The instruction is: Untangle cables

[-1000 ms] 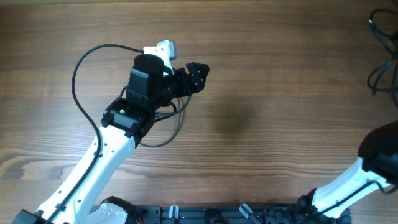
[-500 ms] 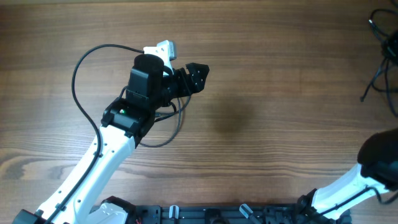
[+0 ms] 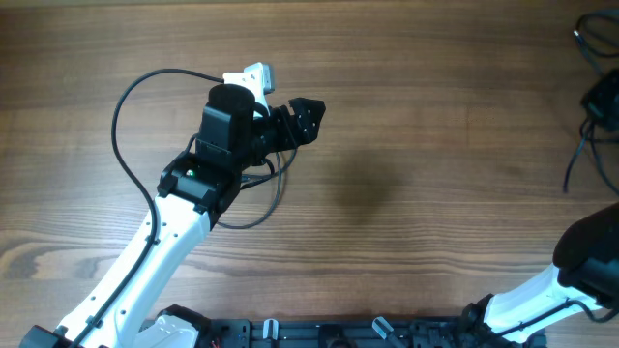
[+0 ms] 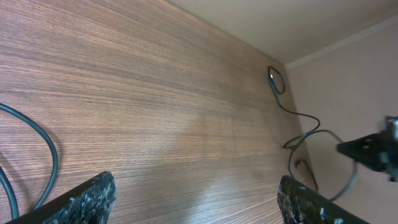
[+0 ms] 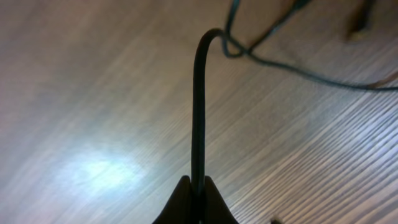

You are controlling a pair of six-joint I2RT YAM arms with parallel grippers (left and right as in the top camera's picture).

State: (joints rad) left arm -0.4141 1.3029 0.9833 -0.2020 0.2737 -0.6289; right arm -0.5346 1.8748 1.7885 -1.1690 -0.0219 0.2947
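Far-side cables (image 3: 577, 159) have shifted, one loose end swinging lower, well right of the left pincer (image 4: 196, 198), which gapes empty. Meanwhile the right pincer (image 5: 198, 190) clenches one strand (image 5: 198, 112). It looks thin, limp and light, so it is probably best gripped near a plug.

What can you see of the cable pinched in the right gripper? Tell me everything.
The cable is thin, black, smooth and rubbery-looking. The shut right gripper clamps it at the fingertips; from there it runs straight, then hooks over in a tight bend toward other dark strands over the wooden table. Its plug does not show, and whether it is knotted with those strands cannot be told.
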